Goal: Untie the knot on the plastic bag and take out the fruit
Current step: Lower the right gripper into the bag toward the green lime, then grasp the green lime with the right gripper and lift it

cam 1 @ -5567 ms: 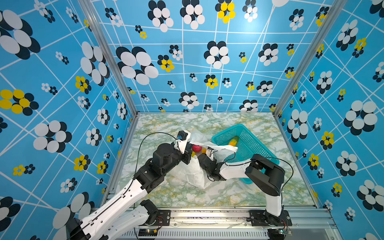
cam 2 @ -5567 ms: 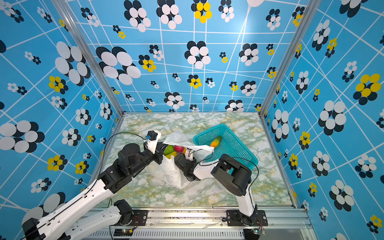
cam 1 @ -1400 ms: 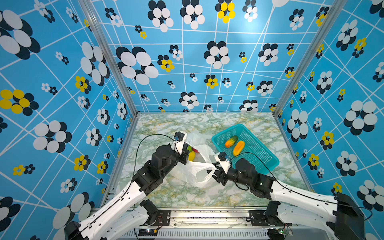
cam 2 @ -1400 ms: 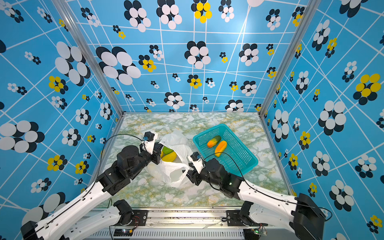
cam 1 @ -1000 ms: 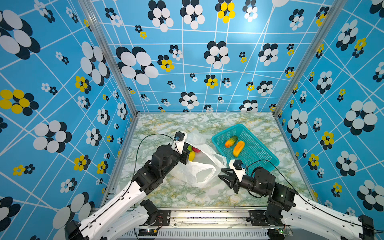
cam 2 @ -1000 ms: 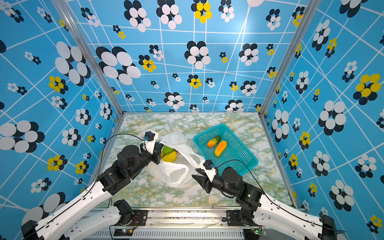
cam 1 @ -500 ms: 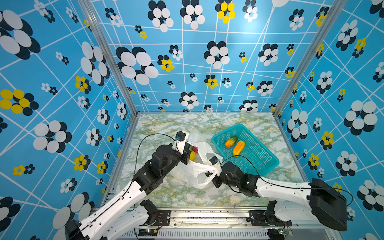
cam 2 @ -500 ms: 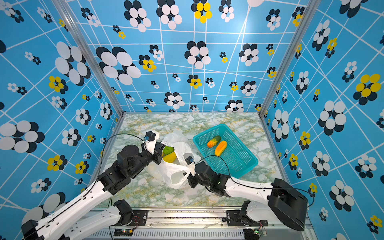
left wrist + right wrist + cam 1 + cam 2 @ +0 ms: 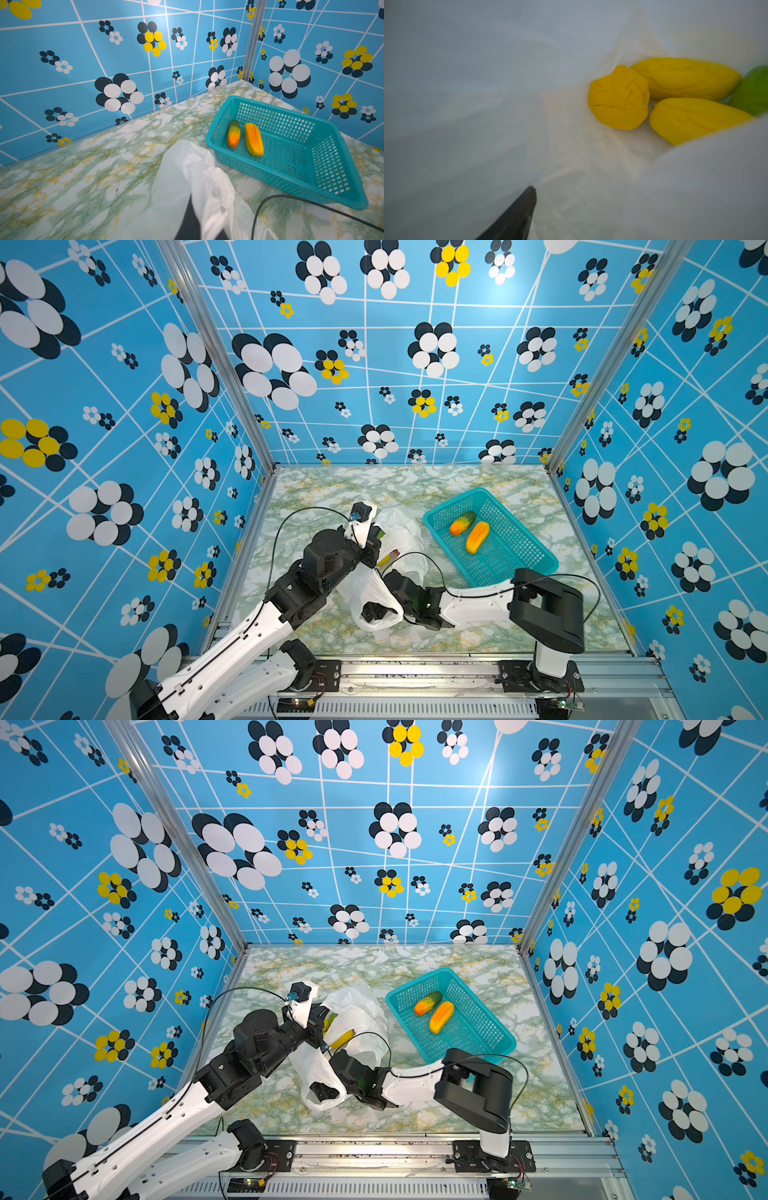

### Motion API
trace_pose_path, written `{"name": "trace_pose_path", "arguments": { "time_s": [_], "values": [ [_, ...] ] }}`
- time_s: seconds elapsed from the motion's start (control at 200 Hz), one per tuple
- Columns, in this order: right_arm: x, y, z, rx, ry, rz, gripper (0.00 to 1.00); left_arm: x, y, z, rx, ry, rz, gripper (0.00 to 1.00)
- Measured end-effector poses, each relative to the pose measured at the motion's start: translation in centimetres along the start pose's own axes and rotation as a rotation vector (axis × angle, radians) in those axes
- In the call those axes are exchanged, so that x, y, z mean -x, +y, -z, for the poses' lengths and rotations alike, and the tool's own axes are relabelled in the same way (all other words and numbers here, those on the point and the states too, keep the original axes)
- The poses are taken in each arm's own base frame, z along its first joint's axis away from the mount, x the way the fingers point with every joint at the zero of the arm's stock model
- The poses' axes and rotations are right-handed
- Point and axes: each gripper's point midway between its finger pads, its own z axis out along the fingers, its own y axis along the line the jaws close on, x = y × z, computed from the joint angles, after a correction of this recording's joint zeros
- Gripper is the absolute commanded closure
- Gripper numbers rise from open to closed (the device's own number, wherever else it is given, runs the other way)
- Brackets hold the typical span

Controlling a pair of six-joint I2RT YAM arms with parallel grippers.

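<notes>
With your left gripper (image 9: 378,551) clamped on the rim of the thin translucent white plastic bag (image 9: 399,531), steer your right gripper (image 9: 376,611), its jaws open inside it, how wide indiscernible, onto the round yellow fruit (image 9: 618,97) within, avoiding loose plastic.

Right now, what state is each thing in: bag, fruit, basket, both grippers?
bag: untied, mouth open, slumped.
bagged fruit: three yellow and one green showing, not yet out.
basket: upright, two fruits inside.
left gripper: shut on the bag.
right gripper: inside the bag, nothing visibly held; open.
</notes>
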Motion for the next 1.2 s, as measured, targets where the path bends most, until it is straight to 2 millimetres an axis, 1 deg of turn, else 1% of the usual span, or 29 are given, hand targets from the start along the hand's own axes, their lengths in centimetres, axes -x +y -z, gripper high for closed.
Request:
{"name": "trace_pose_path", "arguments": {
  "time_s": [0.045,0.085,0.15,0.2,0.275,0.34,0.45,0.575,0.735,0.835,0.98,1.124,1.199],
  "values": [
    [-0.4,-0.6,-1.7,-0.042,0.017,-0.021,0.19,0.1,0.0,0.1,0.0,-0.005,0.001,1.0],
    [-0.7,-1.1,-2.7,-0.077,0.028,-0.037,0.19,0.3,0.0,0.3,-0.001,-0.013,0.002,1.0],
    [-1.0,-2.1,-3.2,-0.139,0.034,-0.055,0.19,0.8,0.0,0.7,-0.001,-0.028,0.004,1.0],
    [-1.2,-3.0,-3.0,-0.188,0.033,-0.064,0.19,1.0,0.1,1.0,-0.001,-0.038,0.005,1.0],
    [-0.7,-4.2,-2.5,-0.259,0.008,-0.069,0.15,1.2,0.1,1.1,-0.002,-0.046,0.006,1.0],
    [-0.4,-5.1,-1.8,-0.313,-0.009,-0.071,0.1,1.1,0.1,1.1,-0.001,-0.044,0.006,1.0],
    [0.8,-6.6,-0.4,-0.411,-0.057,-0.107,0.01,0.9,0.1,1.0,-0.002,-0.041,0.007,1.0],
    [2.0,-8.5,1.1,-0.52,-0.124,-0.193,0.01,1.0,0.1,1.0,-0.002,-0.045,0.008,1.0],
    [2.6,-11.9,1.7,-0.615,-0.177,-0.331,0.01,0.9,0.1,1.0,-0.003,-0.047,0.008,1.0],
    [3.3,-13.4,1.0,-0.642,-0.205,-0.417,0.01,0.9,0.0,1.0,-0.004,-0.047,0.008,1.0],
    [3.6,-14.4,-0.2,-0.635,-0.228,-0.511,0.01,0.8,-0.1,1.0,-0.011,-0.047,0.008,1.0],
    [2.7,-15.2,-3.0,-0.574,-0.217,-0.615,0.01,0.8,-0.1,1.0,-0.011,-0.046,0.008,1.0],
    [2.7,-15.6,-4.3,-0.548,-0.23,-0.66,0.01,0.8,-0.1,1.0,-0.013,-0.046,0.008,1.0]
  ]
}}
